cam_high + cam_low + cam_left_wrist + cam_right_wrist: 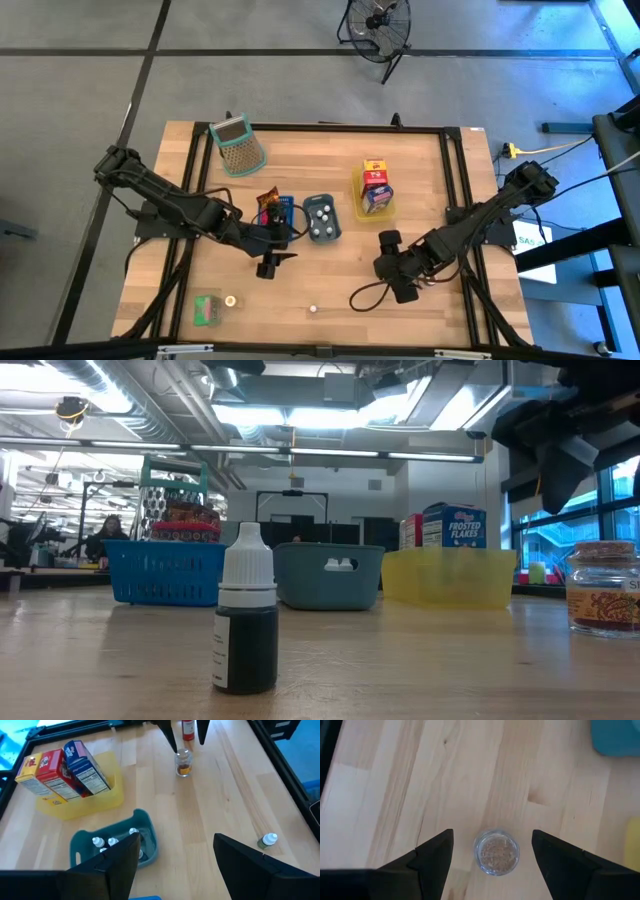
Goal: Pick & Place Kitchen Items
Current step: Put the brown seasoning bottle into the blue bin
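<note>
Closest to the low camera, a white-capped dropper bottle [245, 622] waits upright on the near table edge. Right gripper [492, 851] hangs over the small jar [496, 852], fingers spread wide either side, probably lining up a grab. Left gripper [175, 855] hovers open and empty by the grey-blue tray [80, 840], sorted bottles inside.

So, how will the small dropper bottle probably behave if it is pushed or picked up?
The dropper bottle stands upright, tall and narrow, so a push near its white cap would probably tip it. Its round body would then likely roll. It looks like smooth plastic, so perhaps light and a little slippery.
</note>
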Tool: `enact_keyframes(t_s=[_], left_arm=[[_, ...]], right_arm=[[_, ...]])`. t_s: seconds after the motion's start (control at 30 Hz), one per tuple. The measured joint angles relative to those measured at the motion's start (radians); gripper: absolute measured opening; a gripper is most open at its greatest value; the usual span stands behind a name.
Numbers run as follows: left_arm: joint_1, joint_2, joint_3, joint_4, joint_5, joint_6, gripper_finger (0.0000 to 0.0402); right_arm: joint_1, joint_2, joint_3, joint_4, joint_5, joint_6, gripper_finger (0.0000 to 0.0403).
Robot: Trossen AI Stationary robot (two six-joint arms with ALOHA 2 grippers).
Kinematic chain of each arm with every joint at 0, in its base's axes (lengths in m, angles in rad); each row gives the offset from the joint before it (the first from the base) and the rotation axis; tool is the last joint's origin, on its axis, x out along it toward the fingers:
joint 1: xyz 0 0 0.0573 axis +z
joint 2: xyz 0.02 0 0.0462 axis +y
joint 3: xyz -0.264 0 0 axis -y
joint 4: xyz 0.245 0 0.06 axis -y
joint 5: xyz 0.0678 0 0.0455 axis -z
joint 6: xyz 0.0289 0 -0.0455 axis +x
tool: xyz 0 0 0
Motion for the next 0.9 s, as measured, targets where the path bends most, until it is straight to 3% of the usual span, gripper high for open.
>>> enact_keyframes(t_s=[0.47, 0.9], left_arm=[[-0.015, 0.07, 0.0, -0.016, 0.0, -0.006, 0.0249], [0.027, 0.069, 0.0, -0.007, -0.002, 0.146, 0.0249]], right_arm=[[-0.002, 0.0, 0.0, -0.01, -0.034, 0.046, 0.0273], [-0.013, 0.0, 0.0, -0.057, -0.037, 0.186, 0.0273]])
